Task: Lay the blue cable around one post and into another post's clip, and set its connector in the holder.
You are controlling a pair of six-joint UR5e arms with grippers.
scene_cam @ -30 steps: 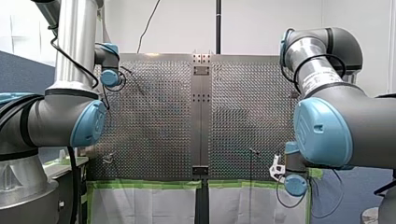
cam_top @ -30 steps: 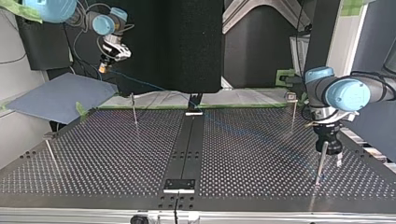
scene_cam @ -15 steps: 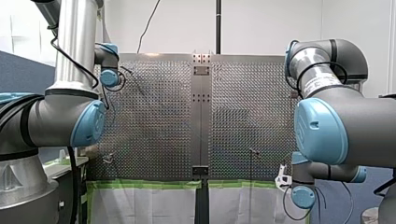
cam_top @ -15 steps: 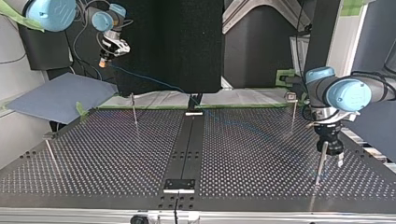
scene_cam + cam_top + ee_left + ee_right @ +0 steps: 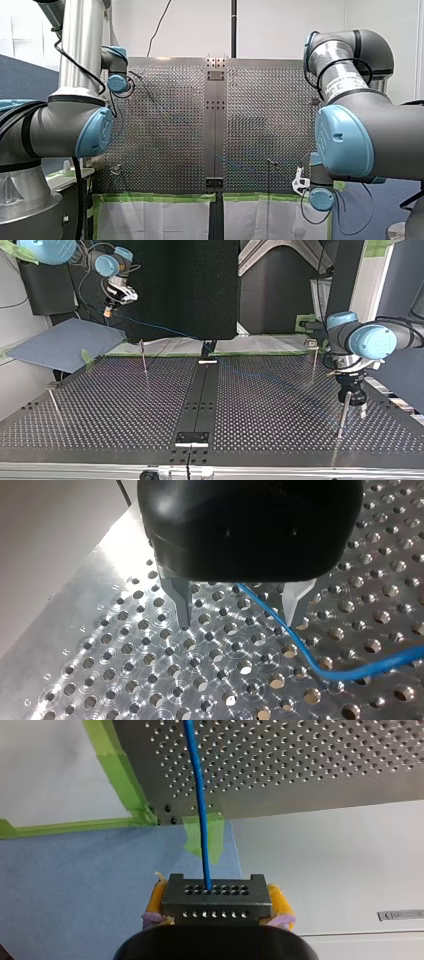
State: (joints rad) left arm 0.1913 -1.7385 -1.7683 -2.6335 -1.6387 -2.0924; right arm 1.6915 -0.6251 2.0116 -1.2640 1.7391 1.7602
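Worktop (image 5: pixel 165 125) fills the middle of the front view, my right gripper (image 5: pixel 298 181) hanging past its near edge. Top view: cable (image 5: pixel 170 331) runs from it across to my left gripper (image 5: pixel 354 409) by a post (image 5: pixel 342 416). Left wrist: fingers (image 5: pixel 182 605) open, cable just beside one. Right wrist: yellow fingers (image 5: pixel 278 901) clamped on the connector (image 5: pixel 216 899).
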